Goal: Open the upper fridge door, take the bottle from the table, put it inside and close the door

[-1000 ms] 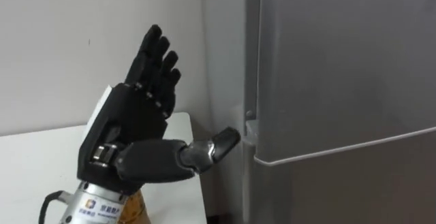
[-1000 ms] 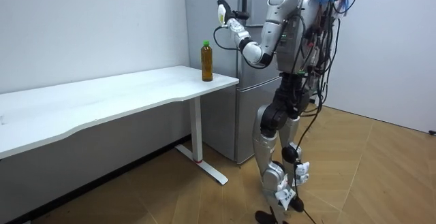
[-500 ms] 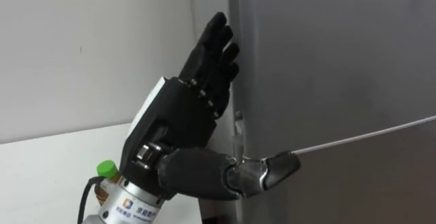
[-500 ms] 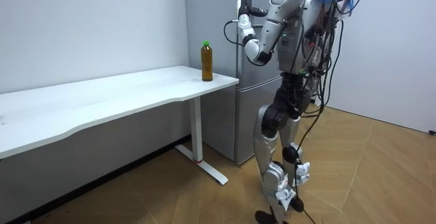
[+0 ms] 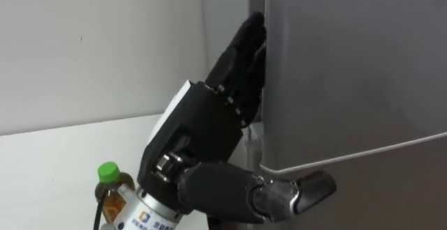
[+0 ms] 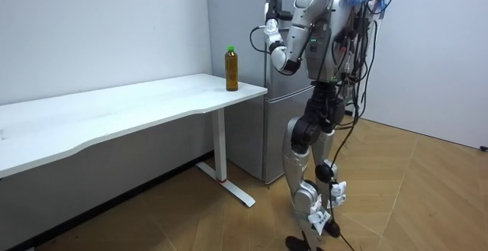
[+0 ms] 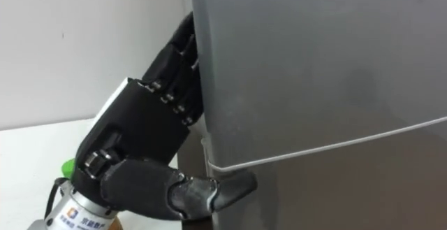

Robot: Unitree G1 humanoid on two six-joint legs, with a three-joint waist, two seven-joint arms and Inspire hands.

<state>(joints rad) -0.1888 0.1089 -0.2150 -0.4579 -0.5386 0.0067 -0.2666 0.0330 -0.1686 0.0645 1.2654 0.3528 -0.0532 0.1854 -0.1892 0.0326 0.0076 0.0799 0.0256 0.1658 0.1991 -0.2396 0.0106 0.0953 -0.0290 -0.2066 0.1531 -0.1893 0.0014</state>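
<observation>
The bottle of amber drink with a green cap stands on the white table near its corner beside the fridge; it shows too as the bottle. My left hand is raised at the left edge of the grey upper fridge door. Its fingers are straight and lie along that edge, and the thumb reaches across the door front near the seam. In the right eye view the left hand has its fingertips tucked behind the door edge. The door is closed.
A pale seam parts the upper door from the lower door. I stand upright on a wooden floor in front of the fridge, with the table's end at my left. A white wall runs behind the table.
My left hand has moved right from the open air beside the fridge to the upper door's left edge, fingers now against it. The bottle has not moved.
</observation>
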